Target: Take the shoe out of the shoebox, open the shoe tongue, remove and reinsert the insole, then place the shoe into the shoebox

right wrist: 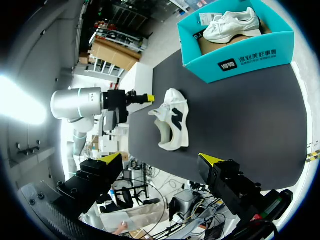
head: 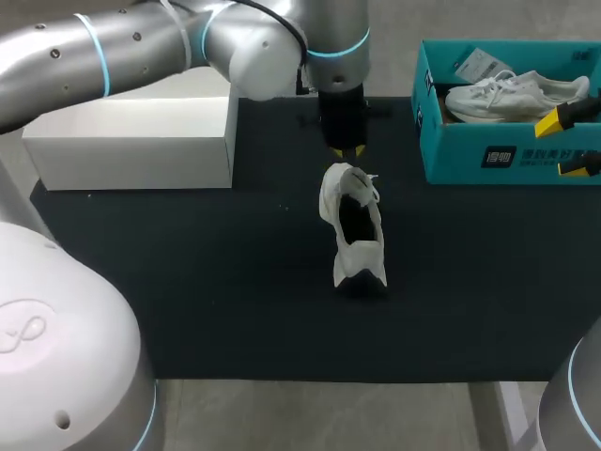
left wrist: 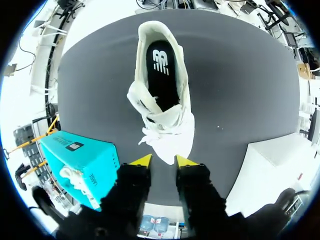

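The left end effector [left wrist: 164, 162] is seen with its fingers apart and nothing clamped. The shoe [left wrist: 162, 95] lies just ahead of them, its tongue [left wrist: 167, 140] pulled forward towards the gap; contact cannot be determined. The black insole [left wrist: 161, 75] is seated inside the open shoe.

From the head view, the shoe is recorded upright at the centre of the dark worktop [head: 188, 282], toe towards 12 o'clock. The left end effector is directly at its 12 o'clock.

The right end effector [right wrist: 161, 159] is held wide apart and empty, well away from the shoe, at the front wall of the shoebox [head: 512, 155]. The teal shoebox is placed at 2 o'clock from the shoe, with a second shoe [head: 516, 94] inside. A white box [head: 131, 146] is noted at 10 o'clock.
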{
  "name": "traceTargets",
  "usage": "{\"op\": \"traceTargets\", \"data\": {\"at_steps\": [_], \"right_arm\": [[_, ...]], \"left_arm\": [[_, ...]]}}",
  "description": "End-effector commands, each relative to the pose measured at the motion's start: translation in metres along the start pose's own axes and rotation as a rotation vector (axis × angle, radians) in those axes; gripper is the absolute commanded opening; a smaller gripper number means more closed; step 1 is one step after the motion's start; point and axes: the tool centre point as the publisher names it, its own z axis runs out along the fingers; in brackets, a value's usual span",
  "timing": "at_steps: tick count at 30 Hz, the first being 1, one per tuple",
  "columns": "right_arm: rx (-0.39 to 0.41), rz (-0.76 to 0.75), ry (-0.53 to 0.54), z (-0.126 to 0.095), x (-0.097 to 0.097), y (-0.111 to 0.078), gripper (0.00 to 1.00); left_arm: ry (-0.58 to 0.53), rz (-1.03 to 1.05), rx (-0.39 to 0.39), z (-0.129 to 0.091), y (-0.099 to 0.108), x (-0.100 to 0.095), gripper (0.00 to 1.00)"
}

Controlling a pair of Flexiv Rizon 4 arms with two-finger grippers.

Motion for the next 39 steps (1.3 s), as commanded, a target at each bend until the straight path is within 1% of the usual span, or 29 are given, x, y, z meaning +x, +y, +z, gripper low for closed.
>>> {"op": "traceTargets", "data": {"at_steps": [1, 5, 7, 11, 17, 21, 24, 26, 28, 30, 32, 35, 36, 37, 39], "right_arm": [[-0.001, 0.001, -0.002, 0.0, 0.0, 0.0, 1.0], [-0.001, 0.001, -0.002, 0.0, 0.0, 0.0, 1.0], [-0.001, 0.001, -0.002, 0.0, 0.0, 0.0, 1.0], [-0.001, 0.001, -0.002, 0.0, 0.0, 0.0, 1.0], [-0.001, 0.001, -0.002, 0.0, 0.0, 0.0, 1.0], [-0.001, 0.001, -0.002, 0.0, 0.0, 0.0, 1.0], [-0.001, 0.001, -0.002, 0.0, 0.0, 0.0, 1.0], [-0.001, 0.001, -0.002, 0.0, 0.0, 0.0, 1.0], [-0.001, 0.001, -0.002, 0.0, 0.0, 0.0, 1.0], [-0.001, 0.001, -0.002, 0.0, 0.0, 0.0, 1.0], [-0.001, 0.001, -0.002, 0.0, 0.0, 0.0, 1.0], [-0.001, 0.001, -0.002, 0.0, 0.0, 0.0, 1.0], [-0.001, 0.001, -0.002, 0.0, 0.0, 0.0, 1.0], [-0.001, 0.001, -0.002, 0.0, 0.0, 0.0, 1.0], [-0.001, 0.001, -0.002, 0.0, 0.0, 0.0, 1.0]], "left_arm": [[0.012, 0.007, 0.071, 0.02, 0.011, -0.013, 0.0], [0.033, 0.018, 0.126, 0.036, 0.003, -0.011, 0.0], [0.027, 0.028, 0.163, 0.038, -0.006, -0.009, 0.0], [0.012, 0.023, 0.195, 0.032, -0.027, 0.001, 0.0], [0.029, -0.007, 0.221, 0.03, -0.06, 0.017, 0.0], [0.047, -0.042, 0.229, 0.028, -0.079, 0.018, 0.0], [0.035, -0.086, 0.237, 0.023, -0.092, 0.017, 0.0], [0.024, -0.107, 0.262, 0.021, -0.098, 0.016, 0.0], [0.038, -0.137, 0.288, 0.021, -0.107, 0.014, 0.0], [0.062, -0.186, 0.332, 0.015, -0.114, 0.014, 0.0], [0.039, -0.247, 0.387, -0.001, -0.119, 0.014, 0.0], [0.061, -0.382, 0.415, -0.018, -0.124, 0.015, 0.0], [0.09, -0.429, 0.397, -0.021, -0.125, 0.016, 0.0], [0.096, -0.481, 0.384, -0.023, -0.127, 0.016, 0.0], [0.111, -0.521, 0.382, -0.023, -0.128, 0.016, 0.0]]}}
